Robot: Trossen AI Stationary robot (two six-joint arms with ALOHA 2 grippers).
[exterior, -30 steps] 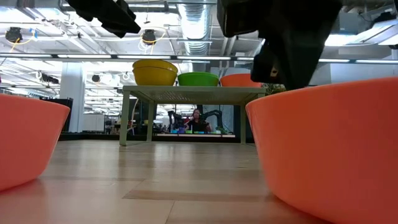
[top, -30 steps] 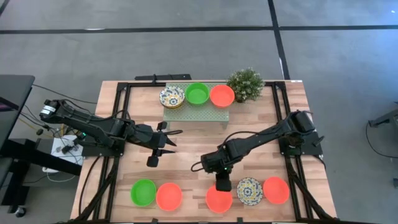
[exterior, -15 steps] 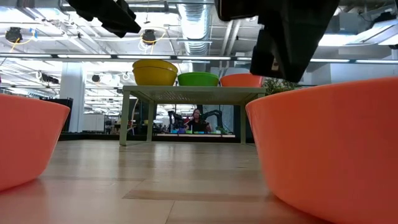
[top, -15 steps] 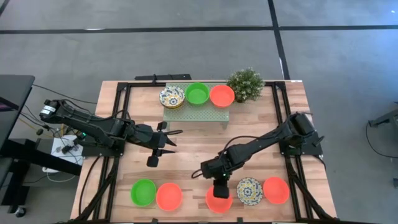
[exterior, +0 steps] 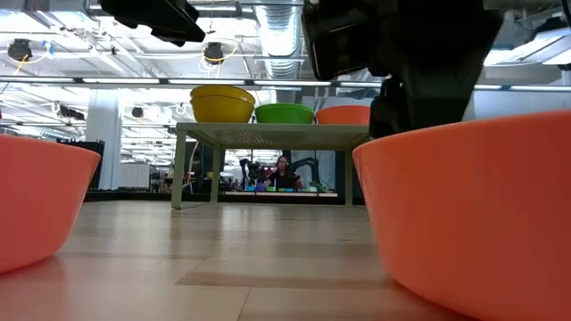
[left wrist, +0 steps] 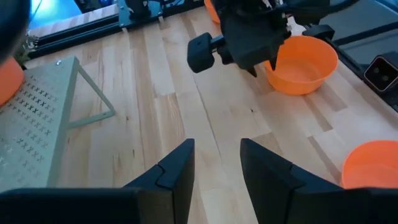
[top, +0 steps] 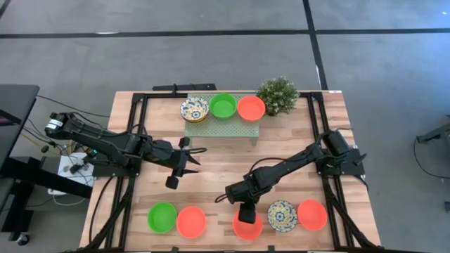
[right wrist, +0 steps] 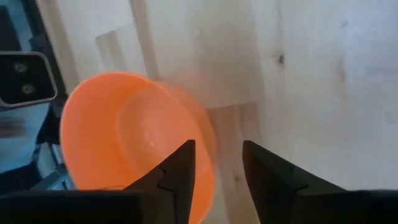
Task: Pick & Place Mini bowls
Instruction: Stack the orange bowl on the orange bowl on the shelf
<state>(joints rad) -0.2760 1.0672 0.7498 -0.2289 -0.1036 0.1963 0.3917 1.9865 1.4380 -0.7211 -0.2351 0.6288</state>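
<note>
One red-orange bowl (top: 247, 226) just under right gripper (top: 245, 213), rim between parted fingers (right wrist: 180, 168), nothing grasped. Right arm stretched low, wrist pointing down. Left gripper (top: 184, 156) parted, empty, well apart.

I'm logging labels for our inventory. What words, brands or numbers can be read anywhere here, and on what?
None can be read. The patterned bowls carry only blue-yellow ornament, no letters. The green bowls and orange bowls are plain, and the arms show no legible marking.
</note>
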